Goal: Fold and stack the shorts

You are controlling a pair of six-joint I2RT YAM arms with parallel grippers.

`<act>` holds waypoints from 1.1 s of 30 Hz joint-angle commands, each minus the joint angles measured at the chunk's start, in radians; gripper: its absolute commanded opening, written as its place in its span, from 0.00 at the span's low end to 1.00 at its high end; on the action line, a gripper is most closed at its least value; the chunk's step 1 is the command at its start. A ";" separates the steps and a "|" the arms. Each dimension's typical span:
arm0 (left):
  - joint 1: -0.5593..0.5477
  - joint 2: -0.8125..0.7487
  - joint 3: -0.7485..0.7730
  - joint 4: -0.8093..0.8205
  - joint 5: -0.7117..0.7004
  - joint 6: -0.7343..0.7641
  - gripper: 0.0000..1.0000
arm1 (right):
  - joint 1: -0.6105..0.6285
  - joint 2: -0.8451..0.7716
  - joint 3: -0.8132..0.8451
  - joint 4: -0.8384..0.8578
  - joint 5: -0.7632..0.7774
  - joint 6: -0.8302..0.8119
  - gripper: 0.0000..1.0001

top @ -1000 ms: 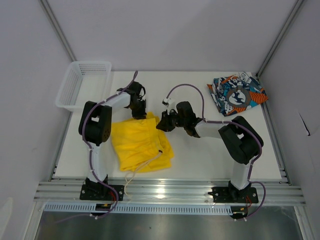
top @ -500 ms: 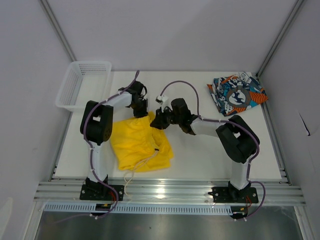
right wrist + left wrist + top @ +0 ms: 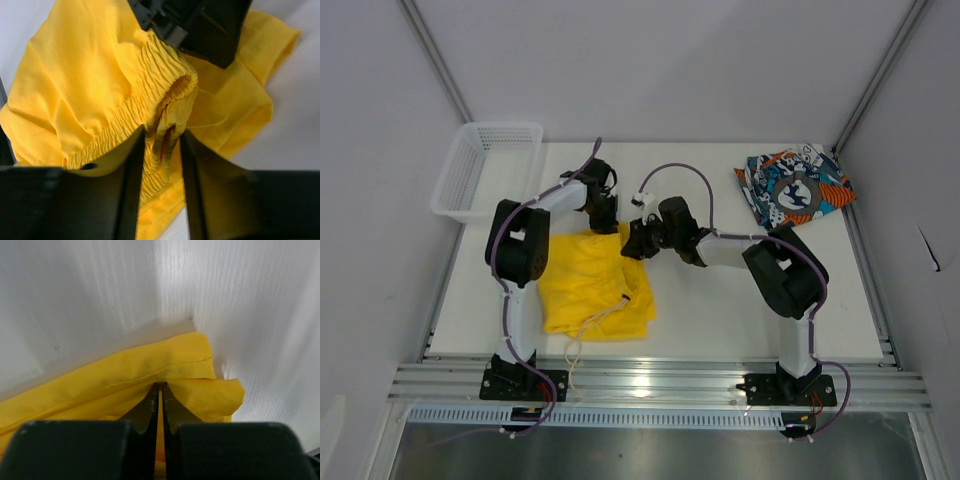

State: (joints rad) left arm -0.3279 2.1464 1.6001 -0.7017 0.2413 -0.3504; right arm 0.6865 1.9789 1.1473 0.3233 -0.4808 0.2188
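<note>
Shows left gripper (image 3: pixel 160 388) pinched together on a hem of the yellow shorts (image 3: pixel 590 285), right gripper (image 3: pixel 160 136) part-open round their waistband (image 3: pixel 150 80) — hold uncertain. Risks uneven release skewing the fold, mid-table (image 3: pixel 720 310) left — printed shorts (image 3: pixel 795 188) well apart, far right corner.

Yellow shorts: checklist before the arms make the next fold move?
1. Left end effector pinching the yellow shorts: ok. Its jaws are shut on the cloth's edge.
2. Right end effector gripping the waistband: cannot tell. The elastic sits between its fingers, but how firmly it is held is unclear.
3. Drawstring tucked in: not ok. It trails past the near edge of the table.
4. Printed shorts out of the way: ok. They lie apart at the far right corner.
5. Cloth flat: not ok. It is bunched between the two end effectors.
</note>
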 commanded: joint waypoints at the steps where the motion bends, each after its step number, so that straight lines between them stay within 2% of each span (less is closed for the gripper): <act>1: -0.010 0.030 0.078 -0.012 -0.007 -0.021 0.11 | -0.038 0.006 -0.001 0.010 0.031 0.020 0.41; 2: -0.010 0.035 0.089 -0.019 -0.008 -0.024 0.17 | -0.047 0.011 -0.001 0.010 0.036 0.027 0.47; 3: -0.008 0.038 0.110 -0.024 -0.010 -0.031 0.34 | -0.057 0.011 -0.003 0.008 0.042 0.042 0.55; 5: -0.007 0.033 0.127 -0.028 -0.017 -0.042 0.48 | -0.062 -0.017 -0.004 0.002 0.054 0.037 0.62; 6: -0.005 0.018 0.142 -0.027 -0.028 -0.048 0.61 | -0.067 -0.034 -0.004 -0.018 0.065 0.034 0.64; 7: 0.000 0.007 0.150 -0.025 -0.030 -0.062 0.66 | -0.068 -0.054 -0.014 -0.026 0.085 0.033 0.67; 8: 0.009 -0.002 0.159 -0.015 -0.025 -0.067 0.69 | -0.070 -0.077 -0.017 -0.035 0.099 0.037 0.75; 9: 0.013 -0.022 0.182 -0.018 -0.017 -0.068 0.78 | -0.070 -0.116 -0.014 -0.070 0.116 0.053 0.80; 11: 0.026 -0.034 0.227 -0.065 -0.039 -0.068 0.88 | -0.068 -0.149 0.008 -0.140 0.177 0.079 0.86; 13: 0.036 -0.058 0.260 -0.094 -0.071 -0.068 0.90 | -0.062 -0.193 0.031 -0.265 0.229 0.129 0.90; 14: 0.049 -0.072 0.258 -0.116 -0.080 -0.068 0.90 | -0.059 -0.213 0.043 -0.297 0.289 0.154 0.96; 15: 0.055 -0.091 0.250 -0.117 -0.091 -0.070 0.91 | -0.055 -0.254 0.049 -0.385 0.321 0.186 0.96; 17: 0.069 -0.161 0.187 -0.108 -0.128 -0.076 0.92 | -0.018 -0.304 0.031 -0.443 0.366 0.313 0.97; 18: 0.075 -0.187 0.166 -0.084 -0.132 -0.084 0.92 | 0.007 -0.331 0.013 -0.475 0.451 0.371 0.96; 19: 0.079 -0.213 0.115 -0.070 -0.134 -0.087 0.92 | 0.084 -0.389 -0.009 -0.492 0.538 0.543 0.95; 21: 0.095 -0.282 0.016 -0.027 -0.135 -0.101 0.92 | 0.190 -0.449 -0.078 -0.527 0.765 0.695 0.94; 22: 0.102 -0.305 -0.014 -0.010 -0.142 -0.105 0.92 | 0.302 -0.492 -0.089 -0.550 0.834 0.770 0.94; 23: 0.107 -0.347 -0.038 0.002 -0.143 -0.110 0.92 | 0.355 -0.506 -0.093 -0.605 0.899 0.929 0.93; 24: 0.110 -0.365 -0.102 0.020 -0.145 -0.117 0.92 | 0.402 -0.512 -0.095 -0.618 0.965 0.986 0.93; 26: 0.118 -0.399 -0.137 0.034 -0.157 -0.124 0.92 | 0.514 -0.508 -0.092 -0.653 1.010 1.162 0.93; 33: 0.136 -0.591 -0.374 0.165 -0.197 -0.176 0.92 | 0.669 -0.436 -0.096 -0.655 1.013 1.451 0.92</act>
State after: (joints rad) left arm -0.2085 1.6611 1.2789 -0.6296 0.0757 -0.4789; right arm 1.3106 1.5131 1.0580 -0.2913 0.4164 1.4216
